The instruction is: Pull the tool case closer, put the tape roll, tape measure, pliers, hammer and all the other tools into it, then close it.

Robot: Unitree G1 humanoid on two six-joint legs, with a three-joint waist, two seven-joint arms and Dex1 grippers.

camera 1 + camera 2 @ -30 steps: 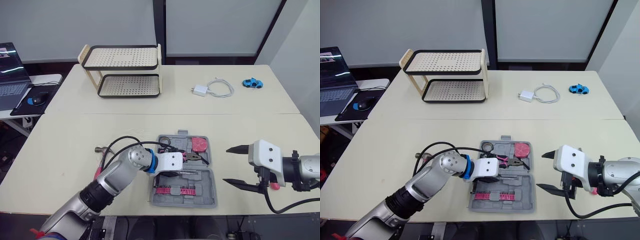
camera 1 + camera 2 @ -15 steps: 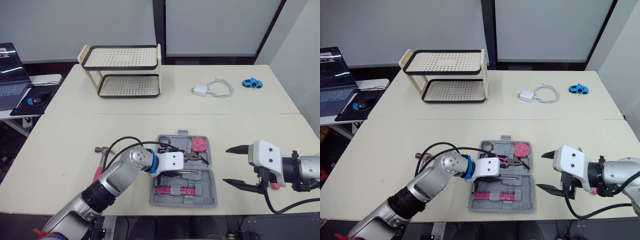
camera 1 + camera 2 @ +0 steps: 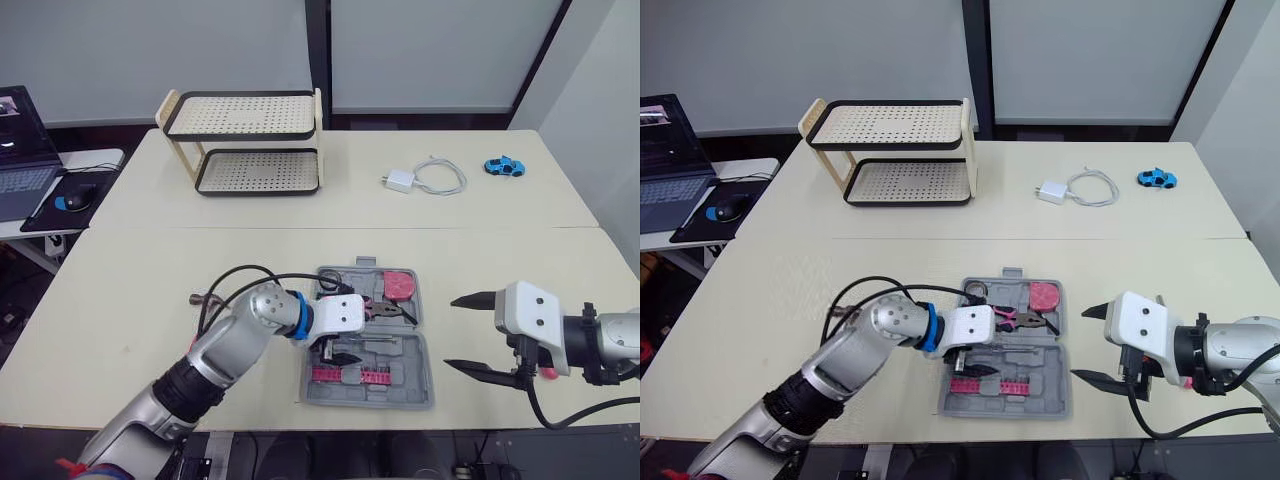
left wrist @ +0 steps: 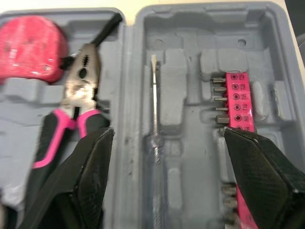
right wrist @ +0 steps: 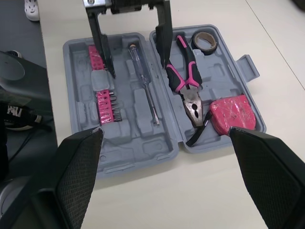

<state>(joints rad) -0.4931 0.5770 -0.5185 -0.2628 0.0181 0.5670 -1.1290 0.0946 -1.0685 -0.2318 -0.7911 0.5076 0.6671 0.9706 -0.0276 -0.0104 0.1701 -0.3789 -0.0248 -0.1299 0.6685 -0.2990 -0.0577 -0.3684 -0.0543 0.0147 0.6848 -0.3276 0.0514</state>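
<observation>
The grey tool case (image 3: 410, 392) lies open near the table's front edge. In its far half are a pink tape measure (image 5: 234, 114), pink-handled pliers (image 5: 188, 90) and a tape roll (image 5: 206, 41). A screwdriver (image 4: 155, 119) and a pink bit holder (image 4: 238, 109) lie in the near half. My left gripper (image 3: 338, 352) hovers open over that near half, one finger on each side of the screwdriver. Left of my left arm the hammer (image 3: 199, 299) lies on the table, mostly hidden by the arm. My right gripper (image 3: 478, 332) stands open just right of the case, holding nothing.
A two-tier perforated rack (image 3: 250, 145) stands at the back left. At the back right are a white charger with its cable (image 3: 425, 178) and a blue toy car (image 3: 505, 166). A side table on the far left carries a laptop (image 3: 22, 165) and a mouse (image 3: 78, 197).
My left gripper's fingers have spread apart over the case's near half, and the screwdriver now lies free between them. The right arm has stayed still.
</observation>
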